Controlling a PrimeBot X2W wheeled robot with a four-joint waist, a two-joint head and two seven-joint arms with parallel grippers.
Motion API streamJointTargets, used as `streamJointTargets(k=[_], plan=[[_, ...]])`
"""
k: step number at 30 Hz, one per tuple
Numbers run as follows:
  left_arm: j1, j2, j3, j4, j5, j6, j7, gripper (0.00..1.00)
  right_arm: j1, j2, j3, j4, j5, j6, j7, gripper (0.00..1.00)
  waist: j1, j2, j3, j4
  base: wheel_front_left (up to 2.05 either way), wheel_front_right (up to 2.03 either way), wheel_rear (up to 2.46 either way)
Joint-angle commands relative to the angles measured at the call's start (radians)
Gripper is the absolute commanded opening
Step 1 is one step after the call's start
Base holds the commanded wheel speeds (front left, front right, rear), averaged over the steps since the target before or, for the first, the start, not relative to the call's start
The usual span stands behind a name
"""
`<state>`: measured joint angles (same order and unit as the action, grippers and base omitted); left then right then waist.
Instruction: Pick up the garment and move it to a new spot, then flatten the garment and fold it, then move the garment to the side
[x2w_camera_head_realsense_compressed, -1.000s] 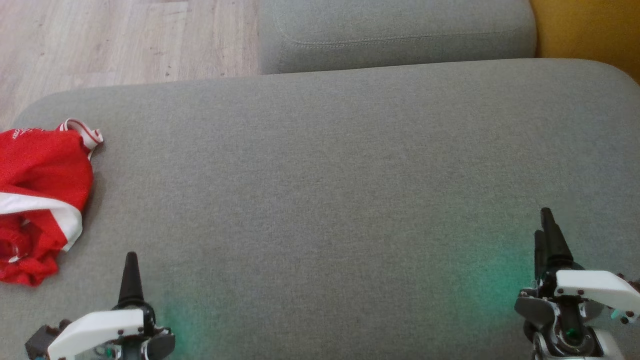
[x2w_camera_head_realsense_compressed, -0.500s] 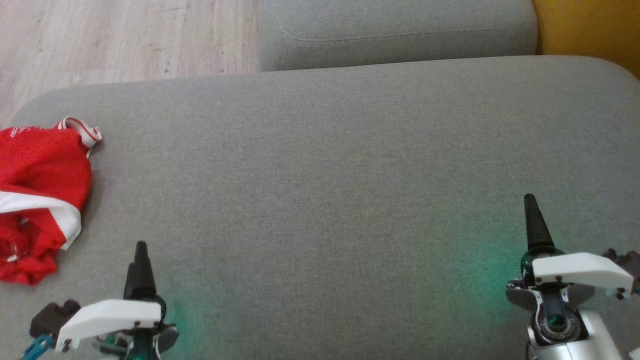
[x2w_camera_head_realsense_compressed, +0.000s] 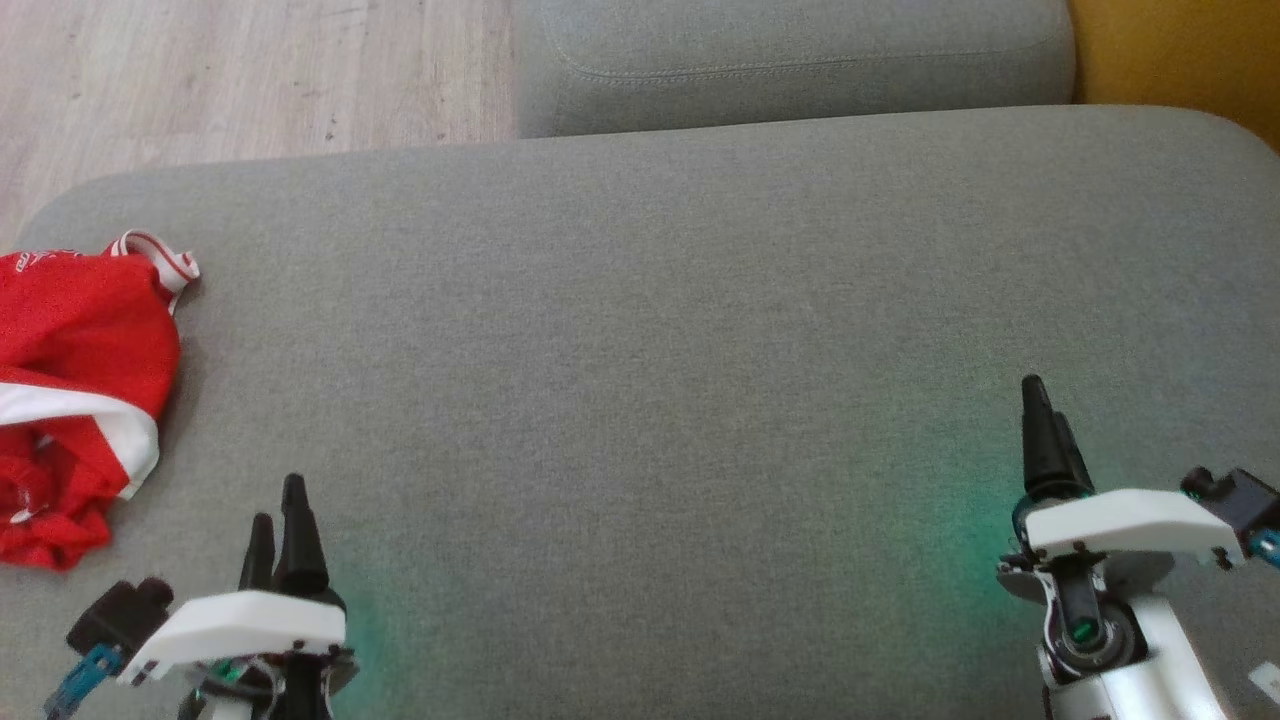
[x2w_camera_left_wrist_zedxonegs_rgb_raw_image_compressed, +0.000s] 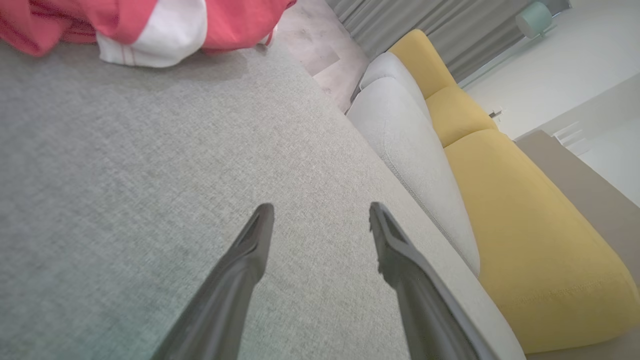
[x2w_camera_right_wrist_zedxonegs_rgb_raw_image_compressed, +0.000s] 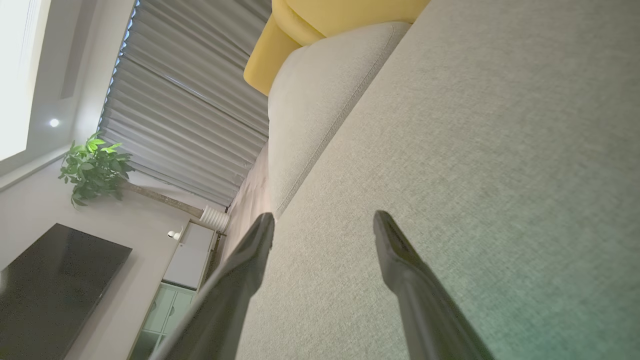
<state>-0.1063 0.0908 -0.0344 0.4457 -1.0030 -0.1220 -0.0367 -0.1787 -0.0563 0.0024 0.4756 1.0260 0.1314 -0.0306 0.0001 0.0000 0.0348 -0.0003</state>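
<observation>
Across the broad grey woven-fabric seat cushion (x2w_camera_head_realsense_compressed: 640, 330), a faint green glow tints the cloth beside each robot arm. Beyond the surface's far edge sit a smaller grey upholstered cushion (x2w_camera_head_realsense_compressed: 790, 70), a mustard-yellow sofa section (x2w_camera_head_realsense_compressed: 1180, 50) past the far right corner, and pale wood-plank flooring (x2w_camera_head_realsense_compressed: 240, 80) past the far left. At the surface's left edge lies the crumpled bright red mesh short-sleeved garment (x2w_camera_head_realsense_compressed: 80, 330). A white band crosses it and red-and-white striped trim shows at its far end; part of it runs off the side of the head view. Near the front edge, the left gripper (x2w_camera_left_wrist_zedxonegs_rgb_raw_image_compressed: 321, 210) is poised close to the garment but apart from it, its two long dark fingers spread and empty. Well apart, toward the front right corner, the right gripper (x2w_camera_right_wrist_zedxonegs_rgb_raw_image_compressed: 324, 217) also stands spread wide, holding nothing.
</observation>
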Motion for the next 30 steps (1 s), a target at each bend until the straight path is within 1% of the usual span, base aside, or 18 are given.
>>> streamJointTargets(k=[1,9,18,21,30], plan=[[-0.070,0.024,0.006,-0.023,0.039,0.004,-0.013,1.00,-0.070,-0.014,0.020,-0.023,-0.037,0.000,-0.018,1.00,-0.0001,0.0000,0.001,0.000,0.00,0.00,0.00],[-0.096,0.031,-0.012,-0.011,0.154,0.003,-0.036,1.00,-0.098,-0.009,0.042,-0.002,-0.140,0.000,-0.042,1.00,-0.0001,0.0000,0.006,0.002,0.00,0.00,0.00],[-0.111,0.036,-0.026,0.015,0.274,0.012,-0.063,1.00,-0.119,-0.006,0.069,0.033,-0.263,0.000,-0.068,1.00,-0.0001,0.0000,0.005,0.001,0.00,0.00,0.00],[-0.112,0.035,-0.030,0.025,0.324,0.016,-0.075,1.00,-0.126,-0.007,0.073,0.053,-0.322,0.000,-0.080,1.00,-0.0001,0.0000,0.005,0.001,0.00,0.00,0.00],[-0.118,0.034,-0.030,0.053,0.417,0.022,-0.098,1.00,-0.141,-0.003,0.079,0.087,-0.436,0.000,-0.104,1.00,-0.0001,0.0000,0.007,-0.001,0.00,0.00,0.00]])
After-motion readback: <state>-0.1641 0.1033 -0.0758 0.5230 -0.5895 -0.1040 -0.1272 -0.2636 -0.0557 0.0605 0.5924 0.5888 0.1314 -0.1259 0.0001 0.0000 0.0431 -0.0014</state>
